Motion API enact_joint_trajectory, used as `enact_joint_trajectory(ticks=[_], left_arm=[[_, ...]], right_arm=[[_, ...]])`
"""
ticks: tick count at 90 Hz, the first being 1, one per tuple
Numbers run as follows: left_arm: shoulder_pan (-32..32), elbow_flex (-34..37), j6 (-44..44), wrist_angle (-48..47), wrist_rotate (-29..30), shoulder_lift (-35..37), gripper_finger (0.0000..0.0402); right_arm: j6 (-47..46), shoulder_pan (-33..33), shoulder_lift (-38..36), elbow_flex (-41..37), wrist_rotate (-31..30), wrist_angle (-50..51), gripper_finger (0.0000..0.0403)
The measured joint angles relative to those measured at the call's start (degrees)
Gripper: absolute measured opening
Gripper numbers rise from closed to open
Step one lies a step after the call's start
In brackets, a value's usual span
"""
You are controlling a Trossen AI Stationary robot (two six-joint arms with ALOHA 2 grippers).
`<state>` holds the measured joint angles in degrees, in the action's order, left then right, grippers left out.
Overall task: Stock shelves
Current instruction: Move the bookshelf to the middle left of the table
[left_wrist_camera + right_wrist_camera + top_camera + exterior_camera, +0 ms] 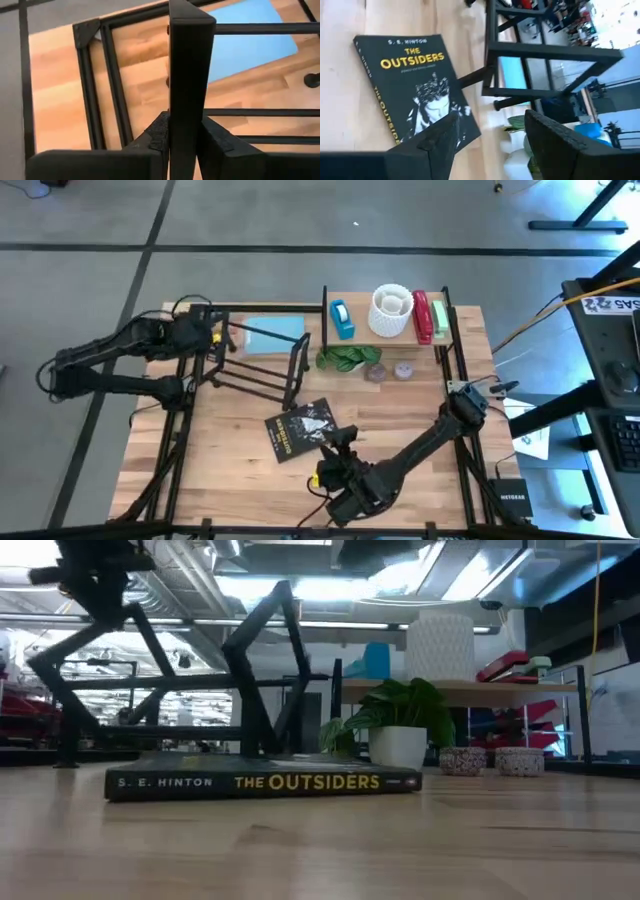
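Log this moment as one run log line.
left tool: shut on black rack bar, rack tilted | right tool: open, above book | book: flat on table, unstocked

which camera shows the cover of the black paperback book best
The right wrist view: the black paperback book is large in it, cover title readable. The high view shows it small; the low view only its spine; the left wrist view misses it.

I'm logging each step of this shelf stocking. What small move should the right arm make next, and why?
Probably ease the right end effector forward and down over the black book. Its fingers are open and hover just short of the book, which lies flat on the table, while the left end effector is shut on a bar of the tilted black rack.
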<state>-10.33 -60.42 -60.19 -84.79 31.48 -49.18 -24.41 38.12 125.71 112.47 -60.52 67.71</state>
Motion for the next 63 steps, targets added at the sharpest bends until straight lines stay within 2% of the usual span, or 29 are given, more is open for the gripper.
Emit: enact_joint_trajectory(ticks=[16,29,34,38,43,63], left_arm=[[12.36,-0.13,-13.07,-2.6,1.69,-2.12,0.0044],[20.08,-0.22,-19.39,-2.2,3.33,-5.11,0.0054],[22.04,-0.22,-19.99,-1.34,3.05,-5.73,0.0067],[23.13,0.22,-20.19,-0.84,-0.36,-5.98,0.0079],[23.92,0.21,-20.05,-1.13,-0.94,-6.31,0.0093],[24.63,-0.1,-15.42,-1.61,-4.89,-3.95,0.0131]], right_arm=[[-0.03,1.14,0.0,1.12,-1.52,0.84,0.0209],[-3.59,1.82,0.0,1.24,-2.03,4.85,0.0209],[-5.99,2.12,0.0,1.24,-2.48,6.84,0.0209],[-7.79,2.41,0.0,1.24,-3.01,8.42,0.0209],[-9.92,2.85,0.0,1.24,-3.13,9.78,0.0209],[-11.47,4.06,0.0,1.24,-4.7,10.6,0.0209]])
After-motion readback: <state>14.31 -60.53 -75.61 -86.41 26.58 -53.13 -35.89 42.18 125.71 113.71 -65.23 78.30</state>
